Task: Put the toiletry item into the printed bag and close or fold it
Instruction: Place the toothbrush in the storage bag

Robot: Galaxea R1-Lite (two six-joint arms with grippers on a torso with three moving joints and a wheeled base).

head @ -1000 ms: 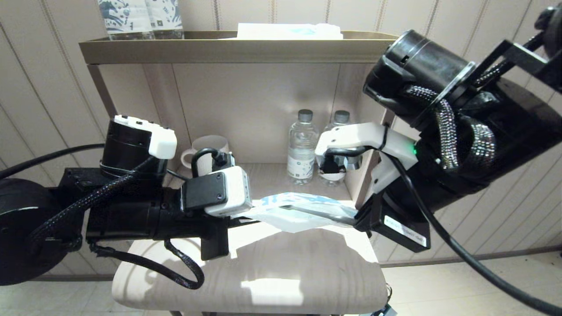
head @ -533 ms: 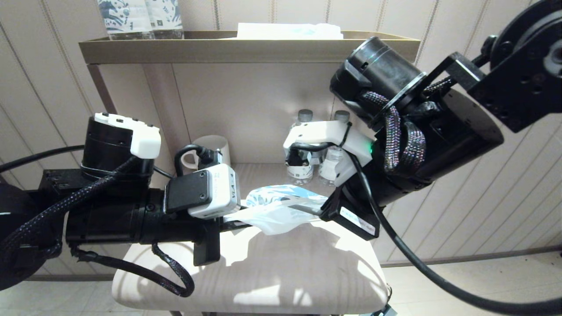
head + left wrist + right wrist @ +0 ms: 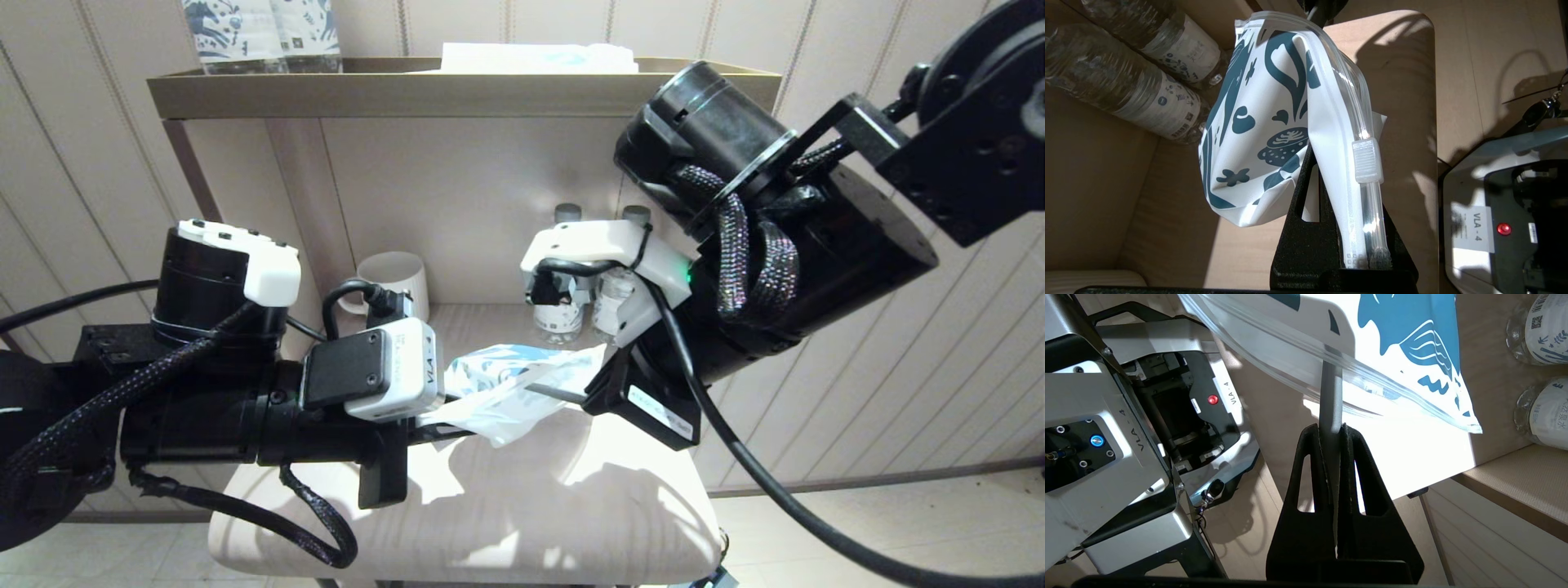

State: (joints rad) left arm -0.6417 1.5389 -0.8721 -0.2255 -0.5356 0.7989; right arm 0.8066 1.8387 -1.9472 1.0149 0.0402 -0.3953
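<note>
Toothbrush, slim pale grey plastic [image 3: 1331, 392], pinched in right gripper [image 3: 1334, 433], head end entering white leaf-printed zip pouch [image 3: 1274, 122], held midair over beige stool [image 3: 522, 506]. Left gripper [image 3: 1347, 228] clamped on zip strip. Insertion underway; next, push deeper along pouch, keep mouth open.

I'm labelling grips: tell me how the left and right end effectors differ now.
The left end effector is shut on the printed bag at its zip strip; the right end effector is shut on the toothbrush handle. The left reaches in level, the right slants down. Both hold their items above the stool.
</note>
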